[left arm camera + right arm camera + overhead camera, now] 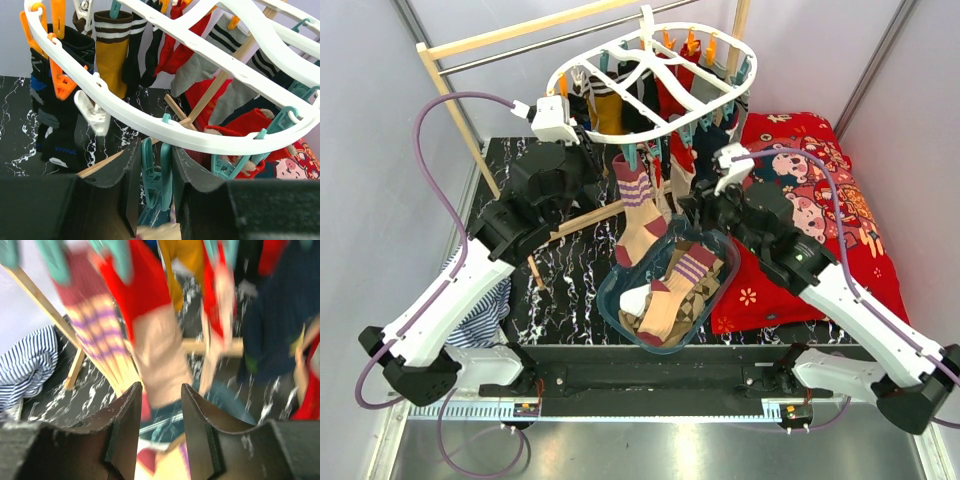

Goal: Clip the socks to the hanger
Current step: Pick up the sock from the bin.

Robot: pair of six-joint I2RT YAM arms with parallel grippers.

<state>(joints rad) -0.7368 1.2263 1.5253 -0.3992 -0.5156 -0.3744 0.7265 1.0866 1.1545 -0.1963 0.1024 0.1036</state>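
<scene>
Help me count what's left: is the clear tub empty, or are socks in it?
Not empty: the tub holds several socks, a beige one on top.

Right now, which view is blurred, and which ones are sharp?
Right wrist view: heavily blurred, the socks smear into streaks; only the right gripper is sharp. Left wrist view: sharp on hanger and clip. Top view: sharp, evenly lit.

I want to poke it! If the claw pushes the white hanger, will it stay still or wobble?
Probably wobble: the hanger seems to hang only from its hook, so a push would likely swing or tip it. Its thin open frame looks light. The clips dangle loosely, so they'd probably jiggle too.
</scene>
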